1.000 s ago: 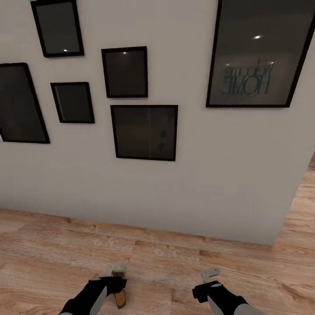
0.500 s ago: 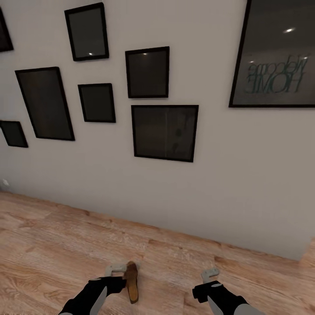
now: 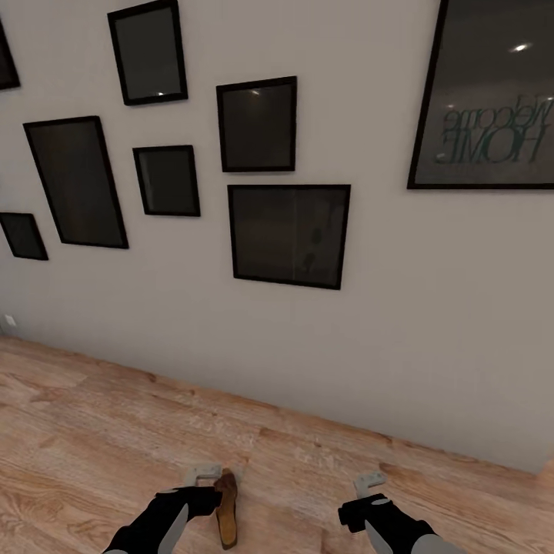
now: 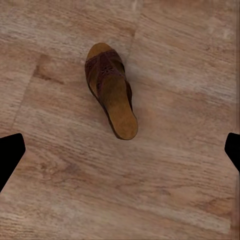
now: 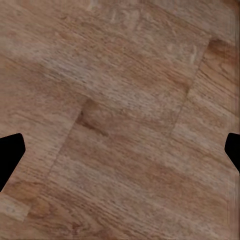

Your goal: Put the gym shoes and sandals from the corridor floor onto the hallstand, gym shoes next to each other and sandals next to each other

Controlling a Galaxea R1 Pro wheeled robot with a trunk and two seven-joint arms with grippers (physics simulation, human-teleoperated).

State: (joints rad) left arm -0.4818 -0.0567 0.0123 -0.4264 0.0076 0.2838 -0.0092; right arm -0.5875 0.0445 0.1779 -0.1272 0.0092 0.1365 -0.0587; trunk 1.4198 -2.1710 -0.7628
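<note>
One sandal (image 4: 110, 91) lies flat on the corridor floor (image 4: 180, 190) beneath the spread-fingered left gripper (image 4: 120, 150), so the pick-up seems underway, calling for a descent.

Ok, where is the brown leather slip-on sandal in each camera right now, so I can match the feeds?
Head view: the brown leather slip-on sandal lies on the floor at the bottom edge, just beside the left pincer.
Left wrist view: the sandal sits above centre, ahead of the open fingers.
Right wrist view: not in it.
Shared landmark: the light brown wood-grain plank floor, seen in all three.
</note>
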